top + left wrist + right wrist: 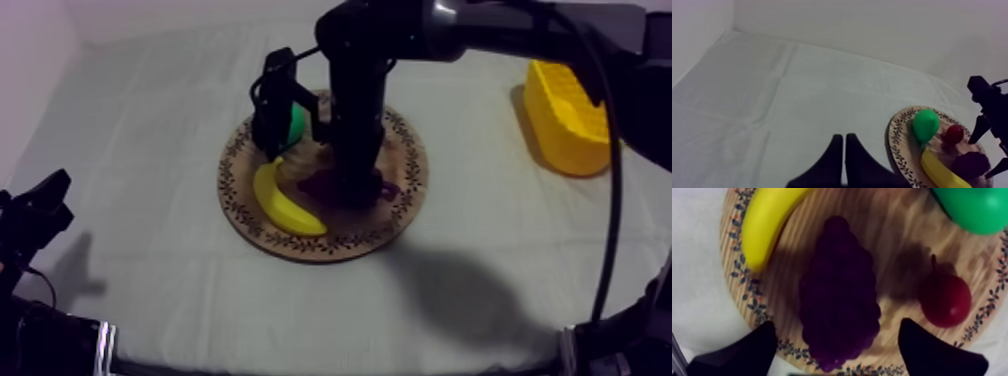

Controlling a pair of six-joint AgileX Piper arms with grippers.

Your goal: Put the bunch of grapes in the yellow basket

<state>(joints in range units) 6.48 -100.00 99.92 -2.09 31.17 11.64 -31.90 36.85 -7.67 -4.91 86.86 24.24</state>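
Since the round wooden board with patterned rim (350, 246), well apart from the yellow plastic basket (566, 118), bears the dark purple bunch of grapes (839, 293), grasp and carry remain; right gripper (836, 332) hovers spread astride it, left gripper (844, 150) pressed together.

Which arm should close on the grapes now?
Right. The right gripper hangs open over the wooden board, straddling the bunch of grapes. The left gripper sits shut, away from the board.

Dark purple bunch of grapes (839, 293), lying on wooden board (897, 218), yellow basket (566, 118) well apart
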